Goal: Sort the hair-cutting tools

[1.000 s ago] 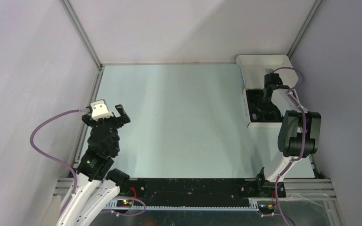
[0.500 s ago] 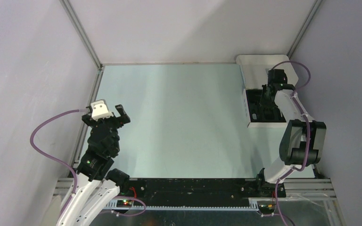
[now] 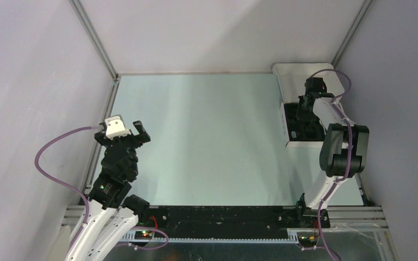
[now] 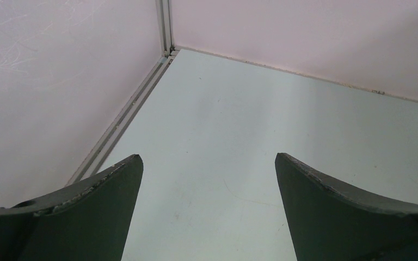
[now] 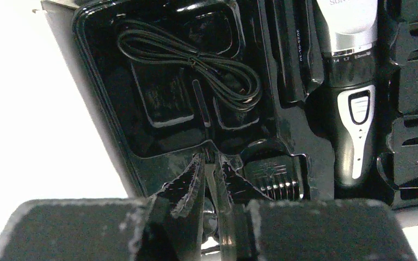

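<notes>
The hair-cutting tools lie in the black moulded insert of a white box (image 3: 291, 142) at the table's far right. In the right wrist view the trimmer body (image 5: 351, 81) with its silver tip fills a long slot, a comb attachment (image 5: 275, 176) sits in a square pocket, and a coiled cable (image 5: 196, 54) and a thin stick (image 5: 198, 103) rest in the wide left pocket. My right gripper (image 5: 212, 157) (image 3: 305, 103) hovers low over that pocket, jaws only slightly parted at the stick's near end. My left gripper (image 3: 122, 136) (image 4: 207, 163) stands wide open and holds nothing.
The box's white lid (image 3: 305, 70) stands open against the back right corner. Walls and aluminium rails (image 4: 163, 27) border the table on the left, back and right. Bare pale green tabletop (image 3: 207, 136) lies between the two arms.
The right wrist has shifted a little towards the back of the box, and its jaws have parted slightly from shut. The left arm has not moved.
</notes>
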Controlling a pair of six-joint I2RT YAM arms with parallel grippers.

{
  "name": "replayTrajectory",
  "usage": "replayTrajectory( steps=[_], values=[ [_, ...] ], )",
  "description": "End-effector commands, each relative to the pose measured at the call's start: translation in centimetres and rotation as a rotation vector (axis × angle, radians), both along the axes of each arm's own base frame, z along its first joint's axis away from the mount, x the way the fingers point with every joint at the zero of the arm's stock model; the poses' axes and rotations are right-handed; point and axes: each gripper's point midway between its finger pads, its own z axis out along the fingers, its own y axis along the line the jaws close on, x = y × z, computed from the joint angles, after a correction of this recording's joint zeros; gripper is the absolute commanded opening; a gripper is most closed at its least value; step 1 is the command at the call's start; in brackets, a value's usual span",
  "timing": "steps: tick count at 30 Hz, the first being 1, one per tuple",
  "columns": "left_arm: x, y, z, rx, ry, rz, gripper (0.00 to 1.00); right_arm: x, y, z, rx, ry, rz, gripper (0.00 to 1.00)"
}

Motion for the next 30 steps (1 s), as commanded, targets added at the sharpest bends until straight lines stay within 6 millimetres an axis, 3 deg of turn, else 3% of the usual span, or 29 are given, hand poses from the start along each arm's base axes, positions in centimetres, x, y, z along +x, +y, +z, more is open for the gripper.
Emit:
replayTrajectory(
  steps=[1,11,20,24,30],
  values=[
    [0.2,0.0,0.1,-0.014,-0.017,0.003,0.98,1.6,-0.1,0.6,-0.002,-0.030,-0.006,0.15],
    [0.2,-0.1,0.1,-0.013,-0.017,0.002,0.98,-0.8,0.0,-2.2,0.008,0.064,-0.038,0.07],
    [0.2,-0.1,0.2,-0.016,-0.023,-0.001,0.98,-2.6,0.3,-3.9,0.037,0.055,-0.059,0.06],
    [0.1,-0.1,0.3,-0.019,-0.028,-0.002,0.98,-2.1,0.6,-3.5,0.067,0.009,-0.043,0.09],
    [0.1,-0.1,0.3,-0.019,-0.028,-0.001,0.98,-0.8,0.9,0.1,0.073,-0.114,-0.022,0.17]
  ],
)
